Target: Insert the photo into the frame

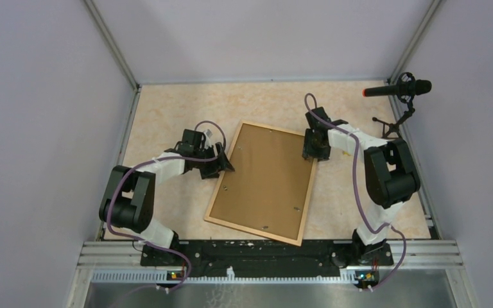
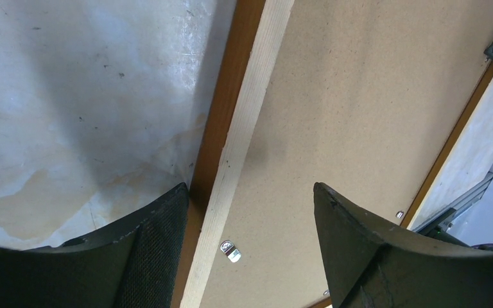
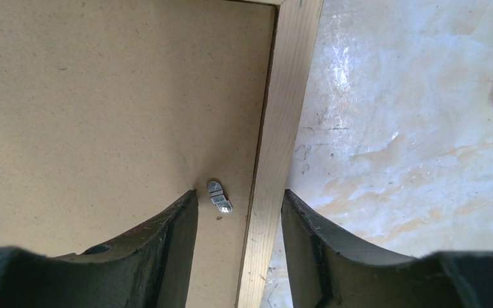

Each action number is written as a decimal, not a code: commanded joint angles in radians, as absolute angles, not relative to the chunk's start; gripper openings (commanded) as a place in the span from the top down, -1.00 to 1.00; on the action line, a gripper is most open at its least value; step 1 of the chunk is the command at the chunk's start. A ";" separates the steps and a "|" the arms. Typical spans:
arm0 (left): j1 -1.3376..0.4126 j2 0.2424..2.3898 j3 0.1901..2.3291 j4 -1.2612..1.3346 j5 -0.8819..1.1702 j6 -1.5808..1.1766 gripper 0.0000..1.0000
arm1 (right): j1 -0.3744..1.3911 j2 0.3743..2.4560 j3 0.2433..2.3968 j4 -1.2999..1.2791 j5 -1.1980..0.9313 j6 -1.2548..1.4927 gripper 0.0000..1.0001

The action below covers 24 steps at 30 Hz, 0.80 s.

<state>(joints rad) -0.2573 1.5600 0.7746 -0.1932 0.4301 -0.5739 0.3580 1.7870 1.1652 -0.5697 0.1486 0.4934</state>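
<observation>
Both open and empty, left gripper (image 2: 250, 192) and right gripper (image 3: 239, 196) straddle opposite rails of the frame (image 1: 307, 192); best closed evenly, clear of the turn clip (image 3: 219, 196) and backing board (image 1: 263, 179).

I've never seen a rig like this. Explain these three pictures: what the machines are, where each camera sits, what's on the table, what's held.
Two robot arms are bolted at the near edge of a table: the left arm and the right arm. One picture looks down from above and behind them. The other two come from a camera on each wrist, so the dark shapes at the bottom are that arm's own fingers. On the table lies a wooden frame, back up, with a brown backing board in it and a small metal clip. A microphone stands far right. The left end effector and the right end effector are open, each straddling a frame rail; neither holds anything.
</observation>
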 commanded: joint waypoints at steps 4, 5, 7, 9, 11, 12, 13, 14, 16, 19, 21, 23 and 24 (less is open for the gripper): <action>-0.265 1.563 0.749 -0.202 0.444 -0.585 -0.51 | 0.367 1.808 1.173 -0.549 0.209 0.506 0.04; -0.265 1.563 0.745 -0.199 0.447 -0.589 -0.51 | 0.368 1.822 1.185 -0.545 0.210 0.512 0.11; -0.266 1.561 0.738 -0.197 0.449 -0.596 -0.51 | 0.368 1.853 1.208 -0.545 0.225 0.538 0.73; -0.265 1.554 0.722 -0.190 0.456 -0.609 -0.51 | 0.368 1.872 1.222 -0.556 0.247 0.595 1.00; -0.265 1.534 0.692 -0.174 0.464 -0.639 -0.52 | 0.368 1.873 1.205 -0.538 0.252 0.655 1.00; -0.266 1.519 0.673 -0.158 0.471 -0.659 -0.52 | 0.368 1.870 1.195 -0.525 0.255 0.686 1.00; -0.267 1.497 0.647 -0.138 0.479 -0.685 -0.52 | 0.368 1.873 1.193 -0.511 0.250 0.706 1.00; -0.269 1.481 0.620 -0.116 0.487 -0.709 -0.51 | 0.368 1.878 1.194 -0.495 0.245 0.713 1.00; -0.271 1.455 0.576 -0.080 0.503 -0.749 -0.50 | 0.369 1.900 1.216 -0.480 0.224 0.723 1.00; -0.274 1.435 0.544 -0.062 0.511 -0.775 -0.49 | 0.371 1.928 1.249 -0.465 0.219 0.727 1.00; -0.276 1.429 0.535 -0.057 0.523 -0.781 -0.49 | 0.374 1.946 1.277 -0.456 0.219 0.713 1.00; -0.277 1.424 0.528 -0.056 0.529 -0.786 -0.49 | 0.376 1.975 1.320 -0.456 0.213 0.682 1.00; -0.278 1.421 0.524 -0.056 0.530 -0.790 -0.49 | 0.376 1.989 1.342 -0.452 0.203 0.657 1.00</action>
